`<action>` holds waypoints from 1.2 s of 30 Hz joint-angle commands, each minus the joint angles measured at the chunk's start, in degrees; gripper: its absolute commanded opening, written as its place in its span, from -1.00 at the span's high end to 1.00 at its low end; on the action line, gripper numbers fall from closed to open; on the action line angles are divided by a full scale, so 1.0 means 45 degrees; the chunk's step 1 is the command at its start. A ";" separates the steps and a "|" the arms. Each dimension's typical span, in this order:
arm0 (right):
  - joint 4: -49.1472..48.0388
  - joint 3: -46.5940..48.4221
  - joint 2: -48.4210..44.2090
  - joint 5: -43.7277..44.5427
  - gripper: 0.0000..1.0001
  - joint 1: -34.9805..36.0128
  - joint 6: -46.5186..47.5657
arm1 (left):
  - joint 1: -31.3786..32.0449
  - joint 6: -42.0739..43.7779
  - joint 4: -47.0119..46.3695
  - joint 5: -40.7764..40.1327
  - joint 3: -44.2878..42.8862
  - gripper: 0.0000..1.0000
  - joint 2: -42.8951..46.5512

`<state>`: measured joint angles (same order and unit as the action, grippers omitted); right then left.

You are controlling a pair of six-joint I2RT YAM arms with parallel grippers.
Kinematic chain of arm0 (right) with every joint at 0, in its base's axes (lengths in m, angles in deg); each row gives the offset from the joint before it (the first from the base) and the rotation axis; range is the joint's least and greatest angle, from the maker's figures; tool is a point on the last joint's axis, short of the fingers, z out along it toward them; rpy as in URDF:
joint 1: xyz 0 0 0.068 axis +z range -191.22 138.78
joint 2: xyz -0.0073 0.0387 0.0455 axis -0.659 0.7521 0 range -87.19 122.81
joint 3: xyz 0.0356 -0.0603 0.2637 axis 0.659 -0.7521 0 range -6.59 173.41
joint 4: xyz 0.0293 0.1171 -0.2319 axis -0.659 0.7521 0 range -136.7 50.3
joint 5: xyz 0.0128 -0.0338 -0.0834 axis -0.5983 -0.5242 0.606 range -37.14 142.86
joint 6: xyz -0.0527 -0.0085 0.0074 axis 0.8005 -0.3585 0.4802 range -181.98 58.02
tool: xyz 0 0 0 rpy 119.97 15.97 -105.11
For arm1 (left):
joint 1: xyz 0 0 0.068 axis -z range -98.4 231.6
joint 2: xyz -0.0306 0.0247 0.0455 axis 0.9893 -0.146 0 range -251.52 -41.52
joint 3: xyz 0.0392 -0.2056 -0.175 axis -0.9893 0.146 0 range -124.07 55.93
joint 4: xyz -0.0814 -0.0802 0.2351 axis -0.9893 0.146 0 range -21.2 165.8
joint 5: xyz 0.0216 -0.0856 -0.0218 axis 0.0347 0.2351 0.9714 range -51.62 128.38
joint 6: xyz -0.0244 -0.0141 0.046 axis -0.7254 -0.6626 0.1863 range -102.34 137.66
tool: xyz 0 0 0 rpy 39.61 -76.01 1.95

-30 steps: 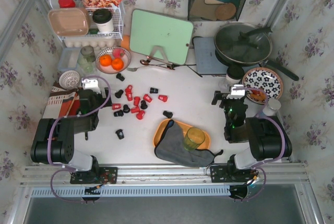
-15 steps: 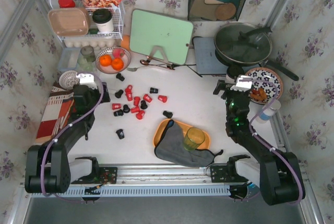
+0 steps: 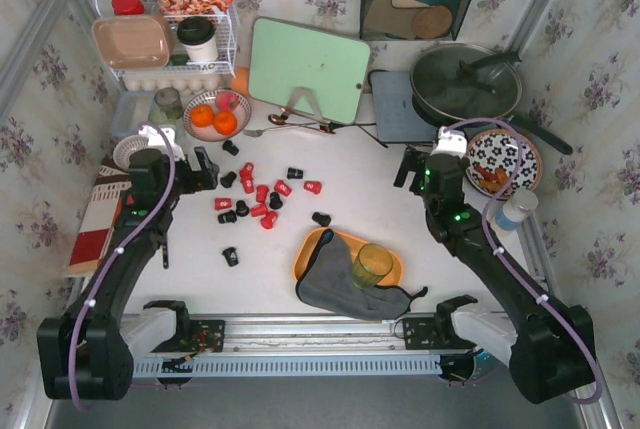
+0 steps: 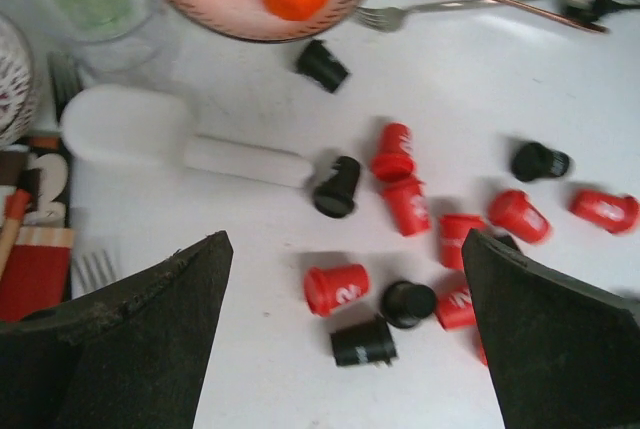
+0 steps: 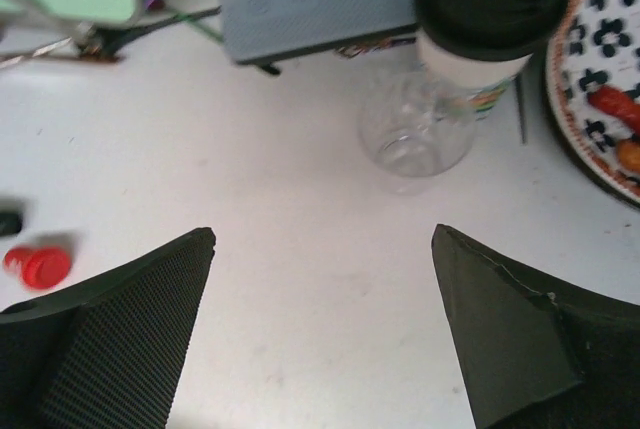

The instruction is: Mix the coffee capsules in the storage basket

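Both arms have just unfolded from their bases and reached forward. My left gripper (image 4: 342, 249) now hangs, jaws wide and empty, over the coffee capsules (image 3: 262, 194), which lie scattered on the table (image 3: 365, 199) beyond and left of the storage basket (image 3: 309, 247). My right gripper (image 5: 322, 232), equally wide and empty, sits beyond the basket's right side. I judge that collecting can begin. The capsules, and the grey cloth (image 3: 335, 287) and glass (image 3: 371, 265) in the basket, have not shifted.
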<state>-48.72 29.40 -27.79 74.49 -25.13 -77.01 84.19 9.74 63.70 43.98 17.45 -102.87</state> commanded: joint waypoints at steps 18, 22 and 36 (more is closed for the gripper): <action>0.5780 0.1174 -0.1537 -0.2099 -0.56 0.6430 0.0255 | -0.0029 -0.3171 0.7310 -0.0856 -0.2965 -1.00 0.2565; 0.6021 0.1081 -0.1511 -0.2379 -0.46 0.7131 -0.0097 | -0.0029 -0.3015 0.7125 0.0369 -0.3015 -1.00 0.2770; 0.7992 0.0953 -0.1146 0.0358 -0.33 0.9990 -0.4187 | -0.0038 -0.3398 0.7551 0.0807 -0.3234 -0.98 0.2612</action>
<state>-15.67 33.82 -32.51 71.87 18.33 -89.14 84.13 -4.71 97.40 46.74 3.26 -90.89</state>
